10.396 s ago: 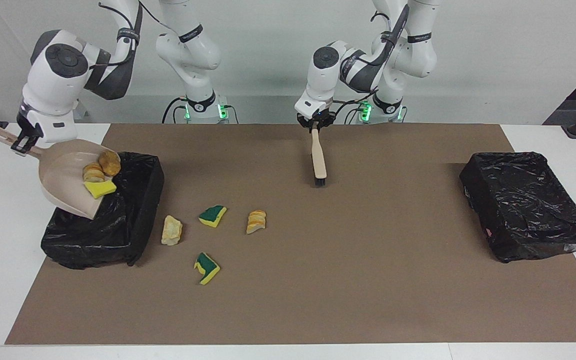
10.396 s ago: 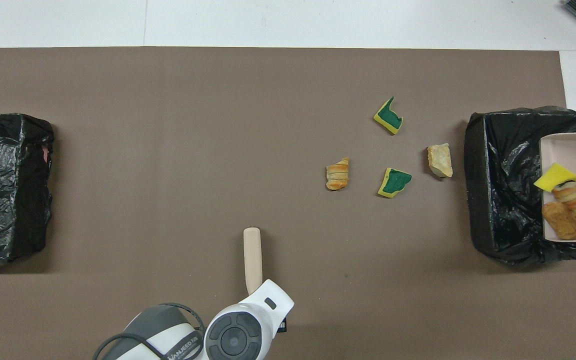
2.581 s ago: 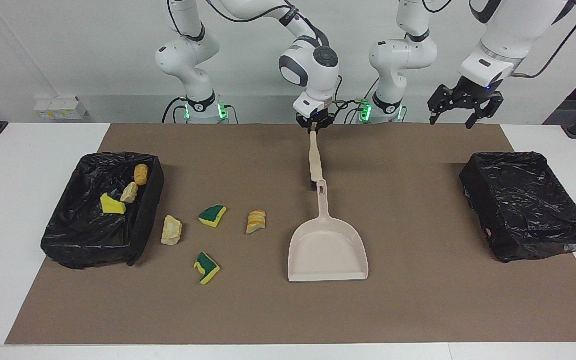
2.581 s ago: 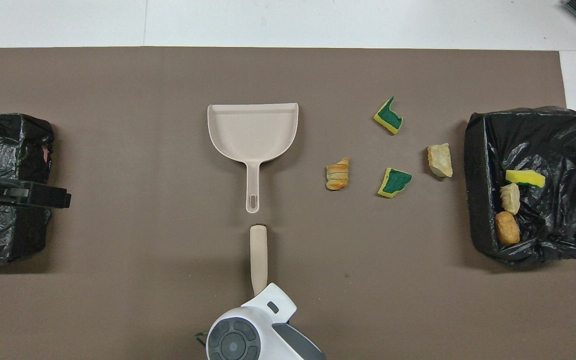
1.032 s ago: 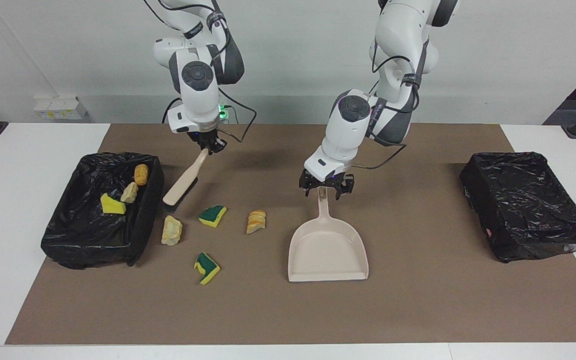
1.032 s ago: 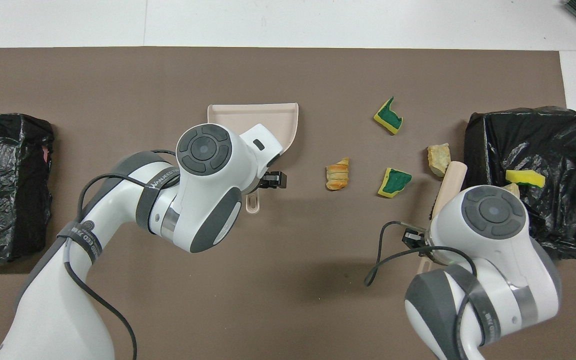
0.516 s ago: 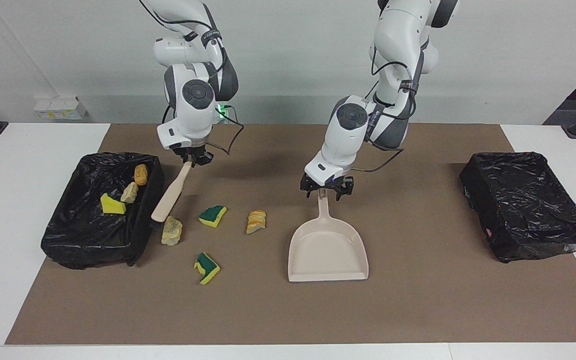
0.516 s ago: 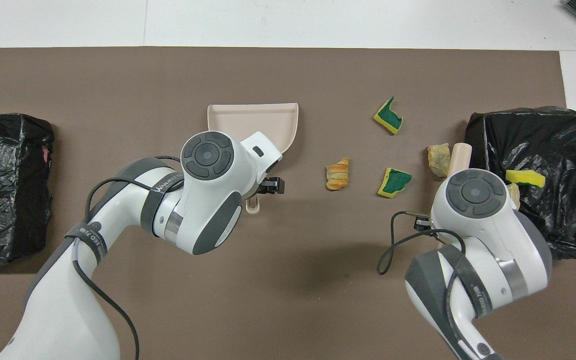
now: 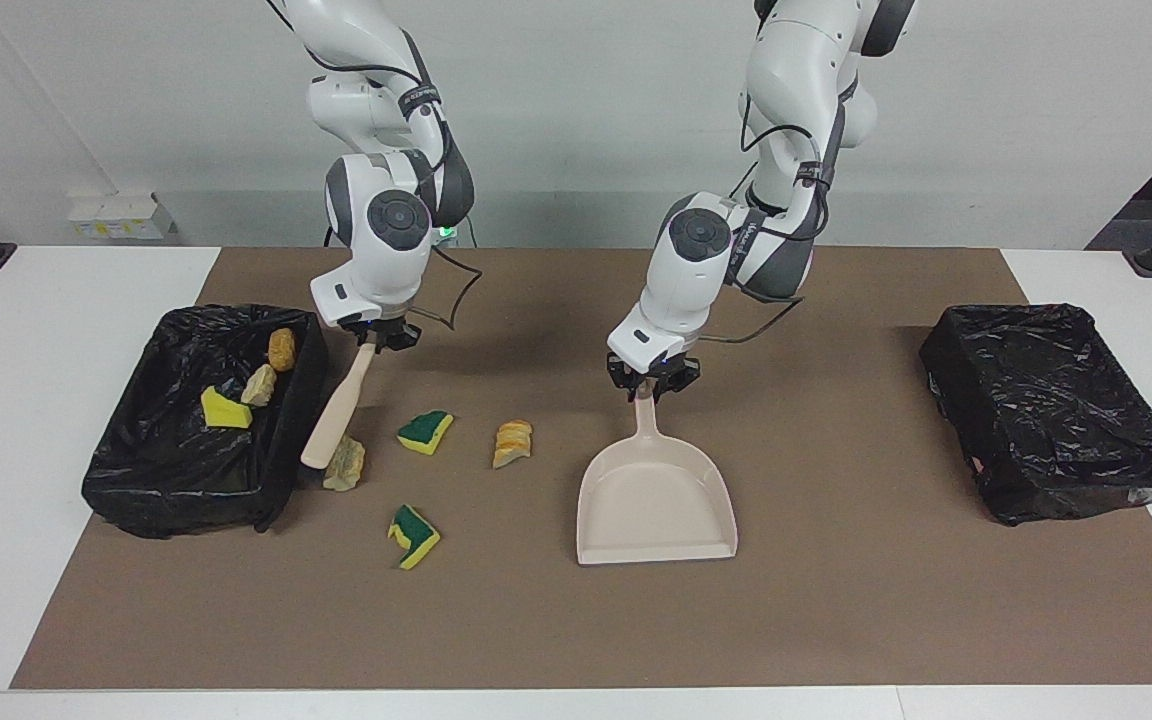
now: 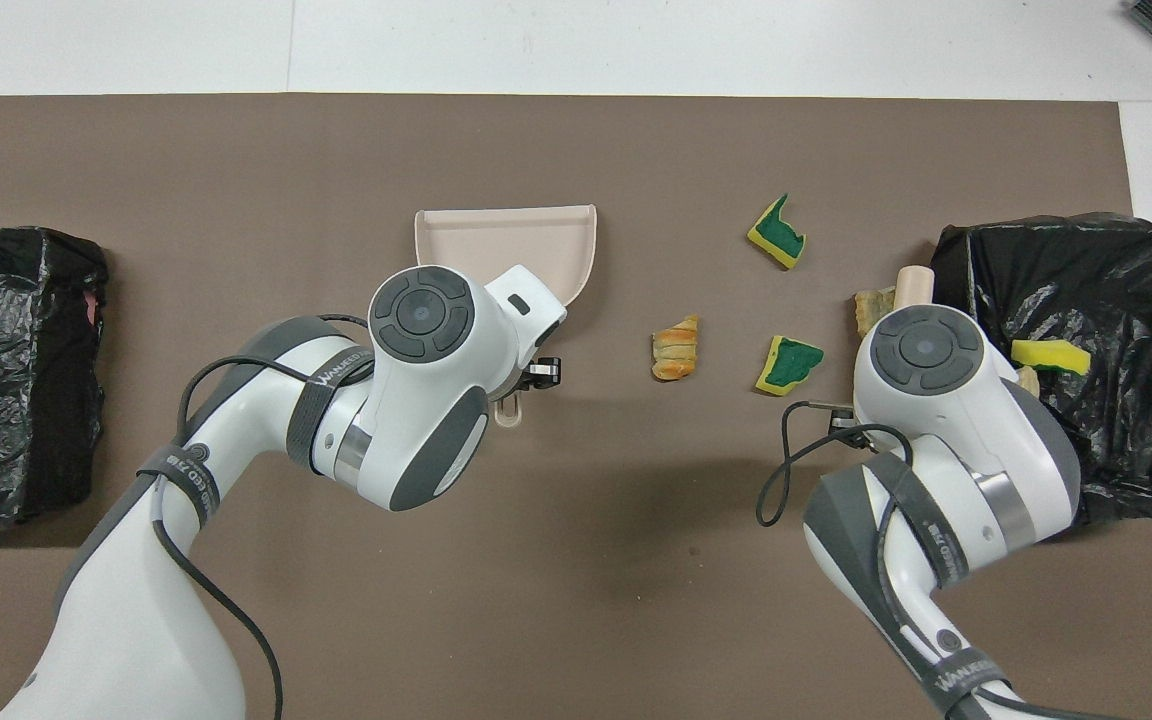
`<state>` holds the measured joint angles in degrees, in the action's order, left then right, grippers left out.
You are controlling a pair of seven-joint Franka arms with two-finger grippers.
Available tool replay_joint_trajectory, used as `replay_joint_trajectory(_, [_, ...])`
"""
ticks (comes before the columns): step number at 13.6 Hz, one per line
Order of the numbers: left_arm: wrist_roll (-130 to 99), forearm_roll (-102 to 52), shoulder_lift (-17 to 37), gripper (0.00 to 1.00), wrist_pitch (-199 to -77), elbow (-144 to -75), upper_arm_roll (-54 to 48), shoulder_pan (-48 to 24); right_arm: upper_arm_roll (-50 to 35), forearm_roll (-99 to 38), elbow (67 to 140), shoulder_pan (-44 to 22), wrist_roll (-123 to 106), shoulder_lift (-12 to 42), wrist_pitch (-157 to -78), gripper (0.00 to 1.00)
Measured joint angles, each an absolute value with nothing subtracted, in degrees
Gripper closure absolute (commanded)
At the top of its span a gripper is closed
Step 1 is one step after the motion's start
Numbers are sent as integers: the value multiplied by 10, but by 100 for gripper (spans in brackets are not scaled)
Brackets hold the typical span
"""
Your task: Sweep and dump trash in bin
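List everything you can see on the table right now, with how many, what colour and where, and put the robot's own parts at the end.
Mat: one, brown, covering most of the table.
Bins: two, lined in black; one at the right arm's end, one at the left arm's end.
Scraps in the first bin: three; yellow, beige, orange.
Sponge pieces on the mat: two, green and yellow.
Bread chunks on the mat: two; striped orange, pale beige beside the bin.
Dustpan: one, beige, mid-mat.
Brush: one, beige, its head at the pale chunk.
Right hand: shut on the brush.
Left hand: shut on the dustpan's handle.
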<state>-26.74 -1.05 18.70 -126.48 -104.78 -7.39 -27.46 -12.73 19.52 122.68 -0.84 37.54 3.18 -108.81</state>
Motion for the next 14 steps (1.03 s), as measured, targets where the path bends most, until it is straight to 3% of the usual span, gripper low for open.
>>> replay_joint_trajectory(7, [-82,55,149,100,-1182,-1040,-50,-267,-133,191,1200,-11,353,66,-1090,100])
replay_joint_trajectory(10, [54,60,113,100,-1123,-1040,-48,-238,-146,152,1190,-49,353,67,-1085,100])
replay_joint_trajectory(14, [222,80,87,100,-1104,-1043,-47,-201,-149,141,1108,-105,354,69,-999,100])
